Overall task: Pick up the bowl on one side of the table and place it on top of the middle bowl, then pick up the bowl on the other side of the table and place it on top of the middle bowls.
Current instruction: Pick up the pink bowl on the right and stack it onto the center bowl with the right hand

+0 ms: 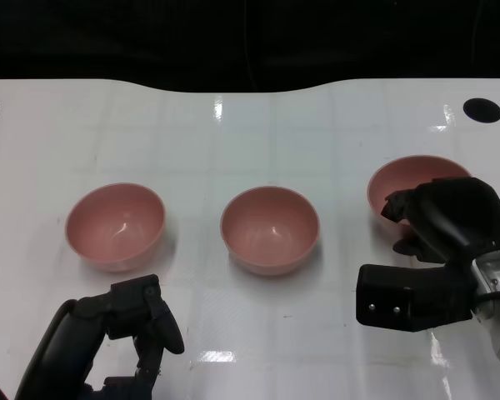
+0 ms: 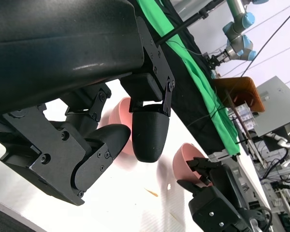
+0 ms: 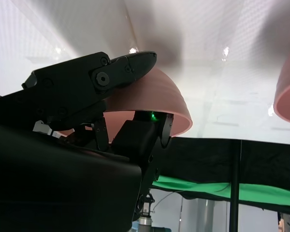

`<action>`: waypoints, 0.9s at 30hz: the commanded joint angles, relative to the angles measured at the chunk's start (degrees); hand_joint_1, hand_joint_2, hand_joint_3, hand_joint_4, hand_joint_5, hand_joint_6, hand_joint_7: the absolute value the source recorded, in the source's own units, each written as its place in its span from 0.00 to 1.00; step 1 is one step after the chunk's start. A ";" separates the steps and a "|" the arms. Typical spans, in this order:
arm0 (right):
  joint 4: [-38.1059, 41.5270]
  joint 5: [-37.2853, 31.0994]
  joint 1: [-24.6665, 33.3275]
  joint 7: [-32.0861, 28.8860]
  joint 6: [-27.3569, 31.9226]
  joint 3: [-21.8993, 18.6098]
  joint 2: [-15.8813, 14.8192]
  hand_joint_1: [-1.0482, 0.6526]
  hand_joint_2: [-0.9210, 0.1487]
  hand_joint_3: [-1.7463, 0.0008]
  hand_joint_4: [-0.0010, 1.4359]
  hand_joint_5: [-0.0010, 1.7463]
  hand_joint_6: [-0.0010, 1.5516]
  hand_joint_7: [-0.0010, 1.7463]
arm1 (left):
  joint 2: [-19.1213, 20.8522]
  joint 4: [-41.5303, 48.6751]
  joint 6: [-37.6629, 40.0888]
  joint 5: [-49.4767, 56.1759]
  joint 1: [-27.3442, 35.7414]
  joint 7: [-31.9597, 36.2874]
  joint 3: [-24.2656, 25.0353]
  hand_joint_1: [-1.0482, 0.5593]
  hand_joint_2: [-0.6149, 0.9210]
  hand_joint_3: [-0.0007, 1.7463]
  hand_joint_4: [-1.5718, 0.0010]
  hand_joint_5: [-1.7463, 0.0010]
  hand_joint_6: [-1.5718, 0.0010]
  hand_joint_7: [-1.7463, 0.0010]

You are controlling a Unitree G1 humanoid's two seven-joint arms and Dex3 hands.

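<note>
Three pink bowls stand in a row on the white table (image 1: 233,125): the left bowl (image 1: 115,225), the middle bowl (image 1: 269,229) and the right bowl (image 1: 408,182). My right hand (image 1: 437,221) covers the near side of the right bowl. In the right wrist view its fingers straddle that bowl's (image 3: 162,94) rim, one finger (image 3: 130,65) on the outer wall and another inside. The bowl looks to be resting on the table. My left hand (image 1: 133,321) hovers near the front edge, below the left bowl, its fingers (image 2: 145,135) loosely bent with nothing in them.
Two black round holes (image 1: 482,109) sit at the table's far corners. The far edge is wavy, with black cloth behind it. In the left wrist view, green cloth (image 2: 193,67) and other robot arms (image 2: 239,34) stand beyond the table.
</note>
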 commanded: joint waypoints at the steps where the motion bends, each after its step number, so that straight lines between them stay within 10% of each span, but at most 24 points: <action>1: -2.60 0.52 -0.78 -1.77 -0.34 -1.02 -1.16 0.44 0.00 0.92 0.64 1.00 0.67 0.30 | 0.11 -0.39 -0.42 0.09 0.23 0.37 0.30 0.60 0.61 0.84 0.46 0.03 0.48 0.13; 8: -10.23 0.28 0.10 -0.67 1.25 -1.42 -0.63 0.44 0.00 0.95 0.65 1.00 0.61 0.32 | 0.19 0.10 -0.74 -0.07 0.23 0.25 0.34 0.60 0.61 0.84 0.46 0.03 0.48 0.13; 11: -13.42 0.63 0.60 -0.05 1.20 -1.41 -0.42 0.46 0.05 0.89 0.64 1.00 0.45 0.83 | 0.10 0.42 -1.22 0.12 0.25 0.36 0.23 0.60 0.61 0.84 0.46 0.03 0.48 0.13; 13: -16.02 1.90 1.02 0.31 0.17 -1.67 0.13 0.47 0.27 0.61 0.65 1.00 0.43 0.96 | 0.03 0.40 -1.09 0.37 0.33 0.49 0.16 0.60 0.61 0.84 0.46 0.03 0.48 0.14; 17: -19.54 2.86 1.30 0.68 -1.09 -1.38 0.94 0.47 0.45 0.44 0.67 1.00 0.44 1.00 | -0.06 1.17 -2.08 0.47 0.28 0.53 0.09 0.60 0.61 0.84 0.46 0.03 0.47 0.14; 27: -21.84 7.05 0.42 2.49 -7.51 -0.97 3.26 0.48 0.51 0.30 0.69 1.00 0.45 1.00 | -0.71 1.30 -2.60 1.08 0.67 0.70 -0.01 0.60 0.60 0.85 0.46 0.01 0.47 0.14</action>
